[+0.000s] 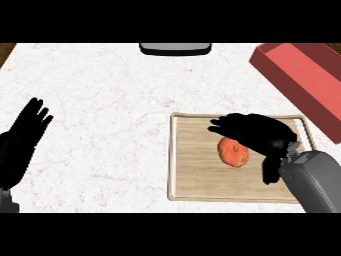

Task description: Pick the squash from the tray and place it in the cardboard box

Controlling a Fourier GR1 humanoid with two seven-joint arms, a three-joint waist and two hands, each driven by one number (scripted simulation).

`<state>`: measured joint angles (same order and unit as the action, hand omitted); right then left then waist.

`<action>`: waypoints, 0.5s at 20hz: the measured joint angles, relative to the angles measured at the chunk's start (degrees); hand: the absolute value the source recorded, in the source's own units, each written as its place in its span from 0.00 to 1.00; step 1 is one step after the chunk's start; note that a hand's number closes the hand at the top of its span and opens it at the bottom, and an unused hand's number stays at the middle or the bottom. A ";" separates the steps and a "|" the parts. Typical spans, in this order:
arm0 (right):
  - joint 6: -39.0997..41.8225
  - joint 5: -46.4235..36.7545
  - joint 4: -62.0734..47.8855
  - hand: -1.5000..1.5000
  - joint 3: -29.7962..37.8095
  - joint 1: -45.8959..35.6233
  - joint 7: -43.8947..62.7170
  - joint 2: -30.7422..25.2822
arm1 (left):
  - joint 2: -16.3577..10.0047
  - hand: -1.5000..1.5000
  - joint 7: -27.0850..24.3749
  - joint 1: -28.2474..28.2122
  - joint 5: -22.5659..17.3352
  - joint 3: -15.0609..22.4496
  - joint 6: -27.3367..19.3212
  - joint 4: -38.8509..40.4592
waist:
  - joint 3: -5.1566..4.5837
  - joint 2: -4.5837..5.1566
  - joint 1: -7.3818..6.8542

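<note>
Head view shows the squash (234, 152) lying on the tray (195, 185), partly under the right hand (256, 132), fingers spread, not yet clamped. It should settle lower, centred, before closing, then lift toward the box (306, 75). Left hand (16, 145) rests open.

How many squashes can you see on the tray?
1. The squash lies centrally on the tray, by the right hand; that hand covers part of it, so another could be hidden.
</note>
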<state>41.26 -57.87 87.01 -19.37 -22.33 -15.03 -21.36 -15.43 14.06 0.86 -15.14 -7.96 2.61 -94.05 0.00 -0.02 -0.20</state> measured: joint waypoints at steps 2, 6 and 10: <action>-0.07 -1.09 0.05 0.00 -0.18 0.79 -0.31 0.42 | -0.01 0.50 1.59 0.46 0.06 -0.36 -0.18 -0.95 | 0.01 0.01 0.02; -1.63 -3.80 -4.52 0.00 -0.50 -0.94 -1.81 1.72 | 0.11 0.50 0.48 0.92 0.29 -1.44 1.00 0.67 | 0.02 0.05 -0.06; -1.38 -5.79 -4.80 0.00 -0.74 -0.41 -1.72 2.84 | 1.22 0.50 0.89 0.63 1.26 -1.02 0.89 -0.37 | 0.00 0.02 -0.02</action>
<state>39.87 -63.65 82.21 -20.11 -22.74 -16.74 -18.52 -14.21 14.95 1.49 -13.88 -8.98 3.50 -94.42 0.00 0.00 -0.22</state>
